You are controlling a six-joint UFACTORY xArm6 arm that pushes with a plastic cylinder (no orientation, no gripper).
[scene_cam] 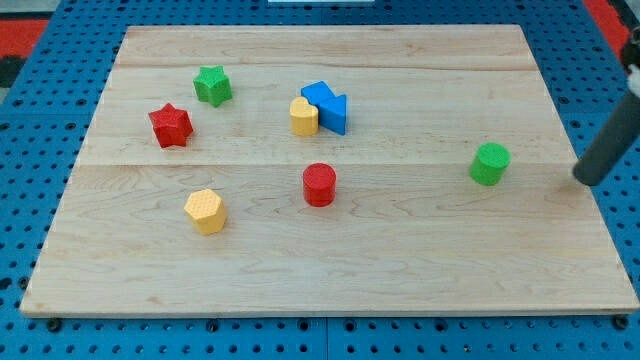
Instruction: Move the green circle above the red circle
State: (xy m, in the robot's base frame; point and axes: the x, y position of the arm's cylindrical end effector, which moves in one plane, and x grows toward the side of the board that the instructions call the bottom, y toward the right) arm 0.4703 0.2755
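Note:
The green circle (pixel 490 164) is a green cylinder at the view's right on the wooden board (pixel 400 270). The red circle (pixel 319 184) is a red cylinder near the board's middle, well to the left of the green one. My dark rod comes in from the view's right edge; my tip (pixel 584 179) is moving low at the board's right edge, to the right of the green circle, a clear gap apart from it.
A green star (pixel 212 85) and a red star (pixel 171 125) lie at the upper left. A yellow block (pixel 304 116) touches two blue blocks (pixel 326 104) above the red circle. A yellow hexagon (pixel 205 211) lies at the lower left.

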